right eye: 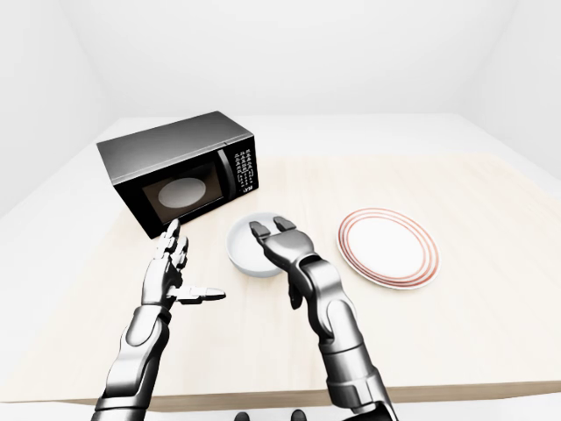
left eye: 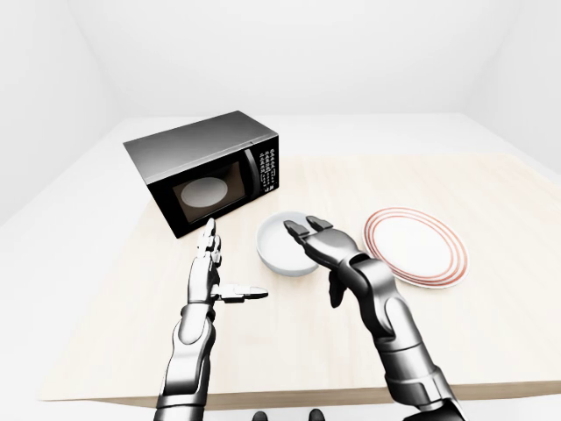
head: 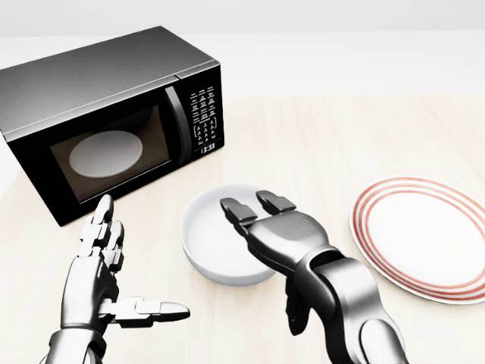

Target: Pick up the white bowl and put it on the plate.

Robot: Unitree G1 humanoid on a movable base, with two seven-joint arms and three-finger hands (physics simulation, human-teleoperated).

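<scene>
The white bowl sits on the wooden table at the middle of the head view. To its right lies the plate, white with red rings. My right hand is open, its fingers reaching over the bowl's right rim and its thumb hanging outside near the bowl's lower right. My left hand is open too, held flat with the thumb out, to the lower left of the bowl and apart from it.
A black microwave with its door shut stands at the upper left, just above the bowl. The table's near edge runs along the bottom of the left-eye view.
</scene>
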